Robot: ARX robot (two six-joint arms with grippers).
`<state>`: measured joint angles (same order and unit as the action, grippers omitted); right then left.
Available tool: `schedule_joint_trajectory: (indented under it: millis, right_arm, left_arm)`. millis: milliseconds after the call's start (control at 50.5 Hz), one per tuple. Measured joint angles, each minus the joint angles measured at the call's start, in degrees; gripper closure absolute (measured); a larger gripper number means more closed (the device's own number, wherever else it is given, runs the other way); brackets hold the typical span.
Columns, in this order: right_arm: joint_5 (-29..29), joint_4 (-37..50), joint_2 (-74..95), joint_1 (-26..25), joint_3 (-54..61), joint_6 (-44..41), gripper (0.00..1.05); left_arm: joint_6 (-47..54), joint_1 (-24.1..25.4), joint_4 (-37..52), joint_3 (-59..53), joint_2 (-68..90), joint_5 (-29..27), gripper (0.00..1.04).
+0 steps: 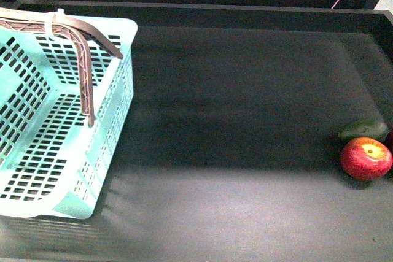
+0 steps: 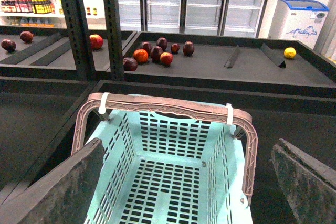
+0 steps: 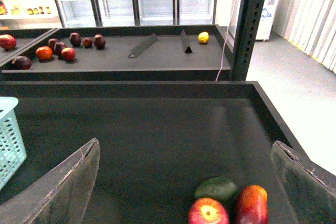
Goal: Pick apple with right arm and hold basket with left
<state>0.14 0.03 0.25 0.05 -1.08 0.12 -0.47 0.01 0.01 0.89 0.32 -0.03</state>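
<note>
The red apple (image 1: 366,158) with a yellow patch lies near the right edge of the dark shelf. In the right wrist view the apple (image 3: 208,212) shows below my open right gripper (image 3: 184,182), a little off the middle between the wide-apart fingers (image 3: 58,187). The pale turquoise basket (image 1: 120,90) stands at the left, empty, its brown handles (image 1: 86,59) tied with white zip ties. My open left gripper (image 2: 184,182) hovers over the basket (image 2: 168,135) in front of the handles (image 2: 168,107), touching nothing. Neither arm shows in the front view.
A dull green fruit (image 1: 363,129) touches the apple's far side, and a red-orange oblong fruit (image 3: 251,205) lies against it. A raised rim (image 1: 245,10) borders the shelf. A dark upright post (image 3: 251,24) stands at the back right. Several fruits (image 2: 157,53) sit on the rear shelf.
</note>
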Motion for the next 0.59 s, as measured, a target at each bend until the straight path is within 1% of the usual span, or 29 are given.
schedule_joint_trajectory:
  millis: [594]
  right_arm:
    - [0.00,0.00,0.00,0.00,0.00,0.00,0.09]
  left_arm:
    - [0.00,0.00,0.00,0.00,0.00,0.00,0.07]
